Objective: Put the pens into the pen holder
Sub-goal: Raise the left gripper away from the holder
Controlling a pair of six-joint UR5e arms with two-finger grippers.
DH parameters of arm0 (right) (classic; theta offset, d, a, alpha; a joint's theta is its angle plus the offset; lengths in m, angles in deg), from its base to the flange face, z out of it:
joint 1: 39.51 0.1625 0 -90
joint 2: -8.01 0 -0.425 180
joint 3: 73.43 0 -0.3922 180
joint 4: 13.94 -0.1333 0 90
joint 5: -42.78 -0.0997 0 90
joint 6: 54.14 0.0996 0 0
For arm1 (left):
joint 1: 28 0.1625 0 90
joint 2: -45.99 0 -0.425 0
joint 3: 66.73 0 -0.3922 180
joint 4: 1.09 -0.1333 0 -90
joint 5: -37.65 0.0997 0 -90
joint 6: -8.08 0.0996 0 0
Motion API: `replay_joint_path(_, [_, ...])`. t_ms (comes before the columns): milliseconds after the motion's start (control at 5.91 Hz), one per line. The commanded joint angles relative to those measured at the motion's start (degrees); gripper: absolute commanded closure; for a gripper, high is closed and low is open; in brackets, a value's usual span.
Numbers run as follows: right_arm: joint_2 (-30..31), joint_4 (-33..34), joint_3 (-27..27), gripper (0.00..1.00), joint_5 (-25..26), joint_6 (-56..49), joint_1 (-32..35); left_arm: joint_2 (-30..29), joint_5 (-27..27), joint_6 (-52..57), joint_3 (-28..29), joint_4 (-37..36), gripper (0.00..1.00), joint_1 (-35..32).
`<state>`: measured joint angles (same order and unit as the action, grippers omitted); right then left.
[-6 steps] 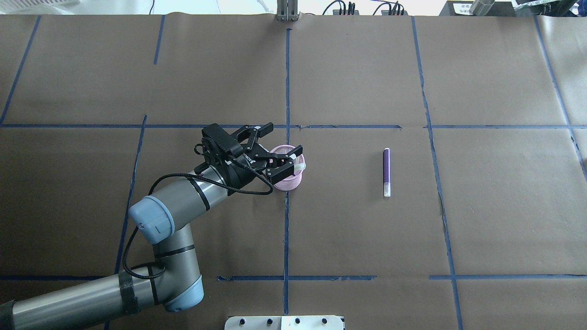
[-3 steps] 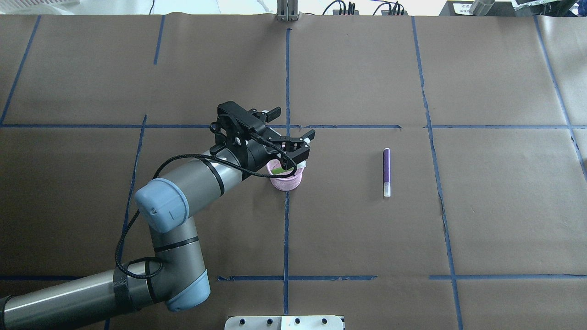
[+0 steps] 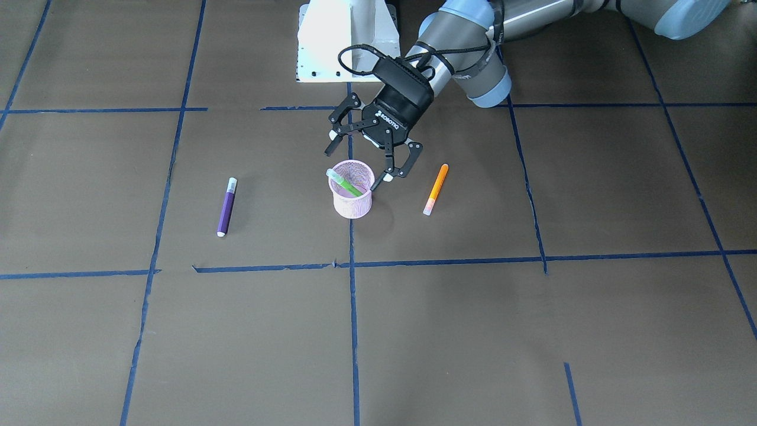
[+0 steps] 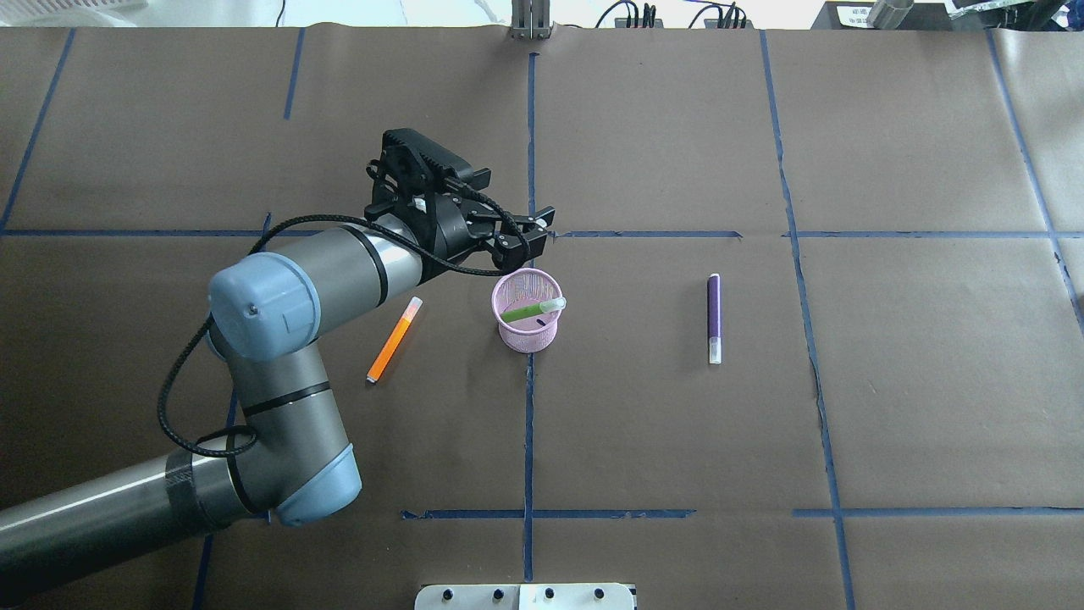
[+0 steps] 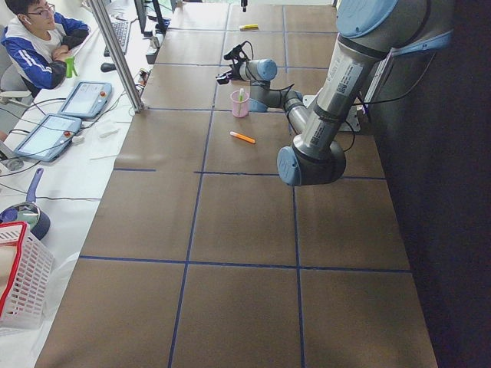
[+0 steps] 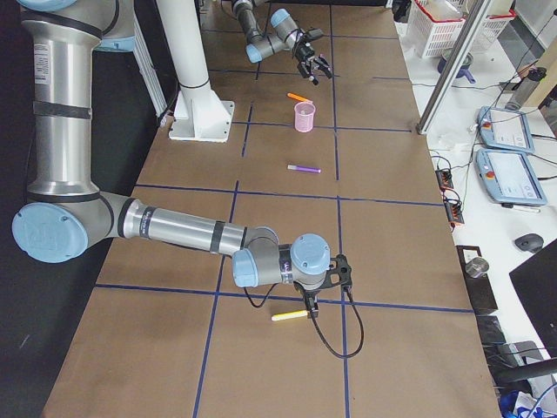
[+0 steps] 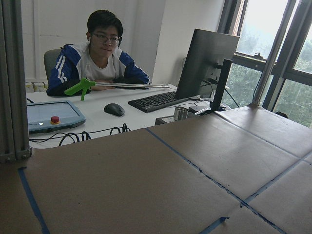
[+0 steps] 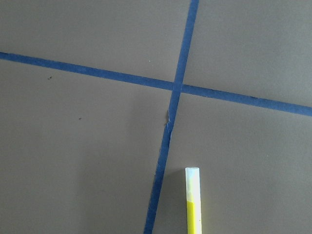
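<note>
The pink mesh pen holder (image 4: 527, 335) stands near the table's middle, also in the front view (image 3: 352, 205). The green pen (image 4: 527, 310) leans inside it, pale cap end over the rim (image 3: 345, 183). The orange pen (image 4: 393, 341) lies on the table to the holder's left (image 3: 436, 188). The purple pen (image 4: 714, 318) lies to its right (image 3: 225, 207). My left gripper (image 4: 527, 230) hangs open and empty just beyond and above the holder (image 3: 359, 161). My right gripper (image 6: 313, 301) shows only in the exterior right view, low over the table, open and empty.
A yellow pen (image 8: 192, 204) lies on the brown paper beside a blue tape cross, under my right wrist, also in the exterior right view (image 6: 289, 315). An operator (image 7: 100, 58) sits past the table's far edge. A white mount plate (image 4: 525, 596) is at the near edge.
My left gripper has let go of the green pen, which stays in the holder. It has risen and drawn back a little. The arm no longer covers the orange pen.
</note>
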<state>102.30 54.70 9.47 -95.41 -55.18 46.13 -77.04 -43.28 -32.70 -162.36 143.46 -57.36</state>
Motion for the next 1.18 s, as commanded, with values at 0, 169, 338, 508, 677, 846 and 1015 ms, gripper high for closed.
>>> replay_joint_path(0, [0.0,-1.0,-0.6,0.0,3.3,-0.2,-2.3,2.1,-5.6,-0.6,-6.2,-13.1,0.0,-2.9])
replay_joint_path(169, [0.0,-1.5,-1.8,0.0,5.7,-0.6,-2.6,4.0,-9.0,-0.5,-6.3,-14.0,0.0,-4.5])
replay_joint_path(338, [-0.4,-7.9,-6.7,0.0,5.7,-0.4,-2.8,6.8,-18.9,-0.4,-7.6,-16.4,0.0,-9.3])
replay_joint_path(508, [-2.7,-10.5,-11.2,0.0,5.0,-0.1,-2.9,8.8,-23.4,0.1,-8.9,-17.3,0.0,-11.9])
replay_joint_path(677, [-4.4,-10.6,-12.9,0.0,3.4,-0.1,-3.5,9.2,-23.5,0.5,-8.8,-17.3,0.0,-11.9])
replay_joint_path(846, [-4.4,-10.7,-13.2,0.0,3.3,-0.1,-4.3,9.2,-23.6,0.5,-8.9,-17.3,0.0,-12.0])
replay_joint_path(1015, [-4.5,-10.7,-13.2,0.0,3.1,-0.1,-5.6,9.5,-23.6,0.6,-8.9,-17.2,0.0,-12.0])
